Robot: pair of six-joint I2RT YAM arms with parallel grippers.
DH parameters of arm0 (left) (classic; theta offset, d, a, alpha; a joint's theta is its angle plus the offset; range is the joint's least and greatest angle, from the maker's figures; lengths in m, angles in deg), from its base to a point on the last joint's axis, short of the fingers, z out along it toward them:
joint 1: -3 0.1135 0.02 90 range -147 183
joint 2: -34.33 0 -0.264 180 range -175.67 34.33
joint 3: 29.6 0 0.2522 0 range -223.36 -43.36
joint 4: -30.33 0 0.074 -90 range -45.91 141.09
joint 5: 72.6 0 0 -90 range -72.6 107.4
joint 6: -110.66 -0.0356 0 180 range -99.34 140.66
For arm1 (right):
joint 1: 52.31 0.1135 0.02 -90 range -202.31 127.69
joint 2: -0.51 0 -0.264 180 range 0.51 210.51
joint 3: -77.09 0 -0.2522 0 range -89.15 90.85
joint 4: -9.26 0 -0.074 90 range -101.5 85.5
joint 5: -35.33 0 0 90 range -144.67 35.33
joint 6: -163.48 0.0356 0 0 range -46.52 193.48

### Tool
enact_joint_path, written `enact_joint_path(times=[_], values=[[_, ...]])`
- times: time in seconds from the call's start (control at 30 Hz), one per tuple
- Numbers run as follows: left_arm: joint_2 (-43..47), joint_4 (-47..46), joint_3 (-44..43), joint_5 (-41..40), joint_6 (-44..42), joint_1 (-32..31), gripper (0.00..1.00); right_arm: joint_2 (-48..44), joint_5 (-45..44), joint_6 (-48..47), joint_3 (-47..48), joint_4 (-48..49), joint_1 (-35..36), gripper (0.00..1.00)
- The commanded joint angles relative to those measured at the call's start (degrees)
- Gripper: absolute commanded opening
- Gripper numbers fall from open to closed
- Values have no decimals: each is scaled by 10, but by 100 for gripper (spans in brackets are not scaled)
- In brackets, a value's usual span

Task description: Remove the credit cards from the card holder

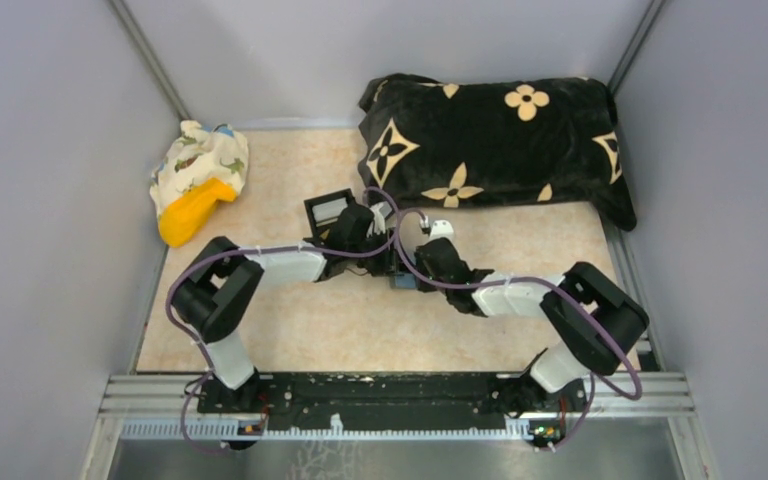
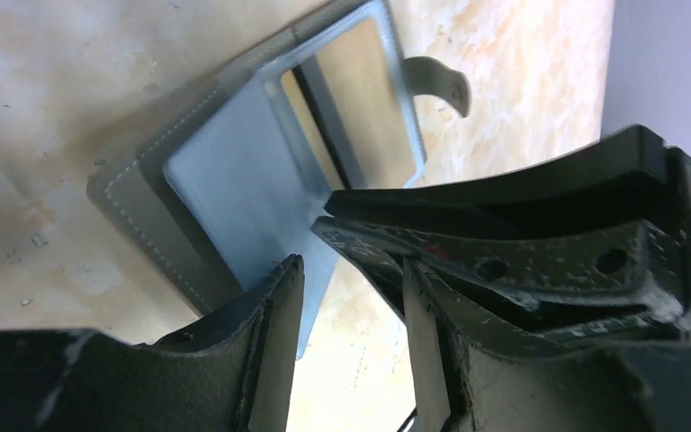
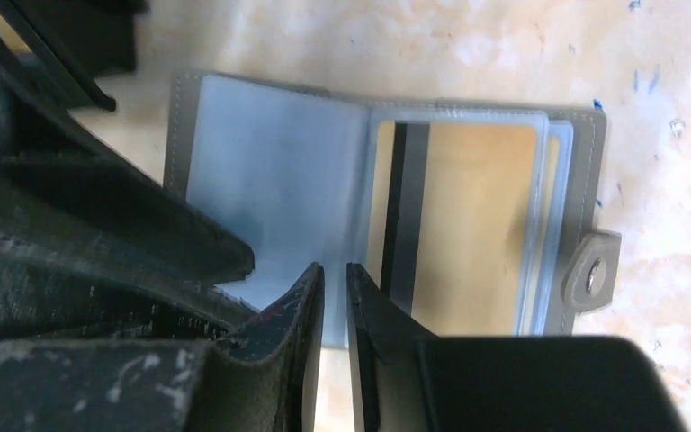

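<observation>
The holder (image 3: 270, 171) lay open on the table (image 1: 360, 330), just beside the black box (image 1: 328, 210), on the box's near right side. A tan card (image 3: 477, 216) with a dark stripe sat in a clear sleeve on the half carrying the snap tab (image 3: 591, 274). The right tool (image 3: 333, 274), also close by the box, had its jaws nearly together, not yet closed on the edge of a light-blue leaf. The left tool (image 2: 351, 279) stood with jaws apart, the raised leaf's corner between them against one finger, unclamped. A black flowered pillow (image 1: 490, 140) lay behind the box, to its right.
</observation>
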Motion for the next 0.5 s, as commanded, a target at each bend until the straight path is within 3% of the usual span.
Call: enact_joint_path(times=[0.0,0.47], values=[[-39,-32,-9,9,8,-5,51,-52,33,-6,-1,45,18,17],[-59,-52,11,-2,30,-5,50,-137,31,-12,-39,30,1,18]])
